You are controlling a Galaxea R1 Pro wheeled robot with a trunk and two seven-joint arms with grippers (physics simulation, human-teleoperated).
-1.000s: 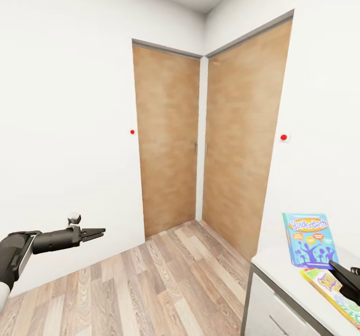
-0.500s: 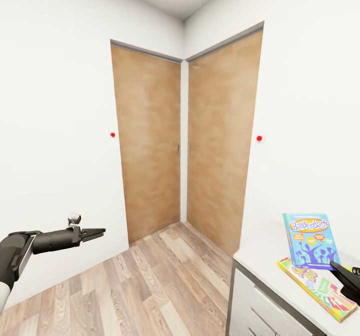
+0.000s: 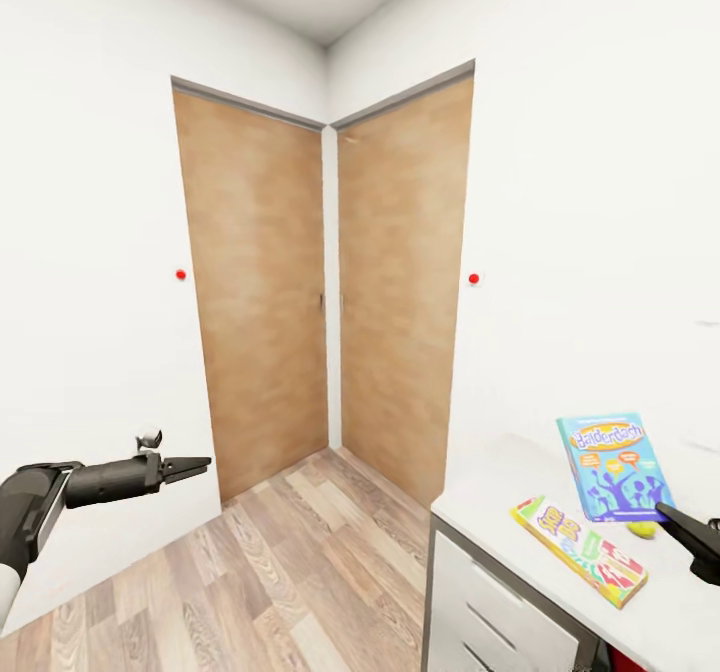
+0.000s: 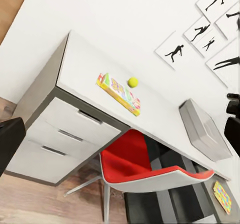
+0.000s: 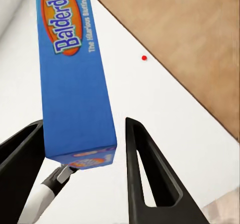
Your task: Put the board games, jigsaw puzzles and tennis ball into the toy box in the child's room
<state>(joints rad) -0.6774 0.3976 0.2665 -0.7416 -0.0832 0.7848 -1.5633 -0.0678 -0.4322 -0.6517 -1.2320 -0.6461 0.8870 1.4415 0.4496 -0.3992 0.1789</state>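
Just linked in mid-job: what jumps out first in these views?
The blue Balderdash box stands up between the right gripper's fingers above the table, near the wall. A flat colourful game box lies on the table beside it, with the tennis ball close by. Two wooden doors meet in the corner ahead, and the left wrist view catches a red chair under the table.

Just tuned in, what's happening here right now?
The robot is at the end of the table near two wooden doors. Its right gripper is shut on the blue board game, held upright. A second board game lies flat on the desk with the tennis ball beside it. The grey toy box sits further along the desk, and nothing can be seen in it. The left gripper hangs free.
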